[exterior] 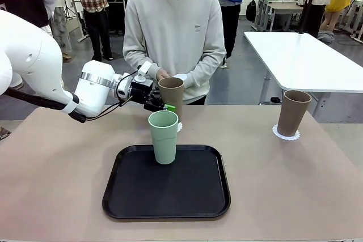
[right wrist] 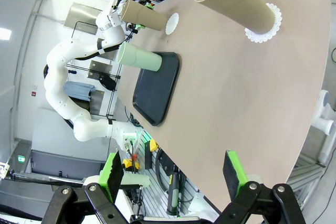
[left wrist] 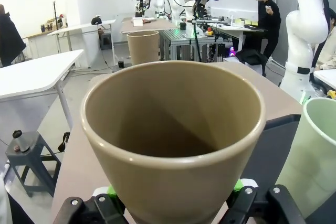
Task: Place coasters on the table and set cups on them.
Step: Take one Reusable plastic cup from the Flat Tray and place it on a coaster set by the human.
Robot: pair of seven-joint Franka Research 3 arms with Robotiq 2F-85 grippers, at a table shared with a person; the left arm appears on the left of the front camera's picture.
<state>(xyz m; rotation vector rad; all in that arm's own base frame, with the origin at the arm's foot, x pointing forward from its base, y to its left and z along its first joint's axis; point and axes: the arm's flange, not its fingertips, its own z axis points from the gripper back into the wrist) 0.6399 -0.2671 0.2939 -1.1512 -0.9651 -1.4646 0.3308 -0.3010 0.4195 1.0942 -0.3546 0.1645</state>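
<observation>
Tan cup [exterior: 294, 111] stands on coaster [exterior: 277, 134]; held tan cup [exterior: 171, 92] and mint cup [exterior: 163, 137] upright.

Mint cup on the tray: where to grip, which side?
Mint cup: pinch the upper side wall, from the robot's right. It stands upright and widens upward, so it shouldn't slip down; the left gripper holding a tan cup crowds its far side.

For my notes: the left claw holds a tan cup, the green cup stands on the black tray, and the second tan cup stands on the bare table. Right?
One point is wrong. The front view shows the second tan cup standing on a white coaster, not on the bare table. The rest is correct: left claw holding a tan cup, green cup on the black tray.
</observation>
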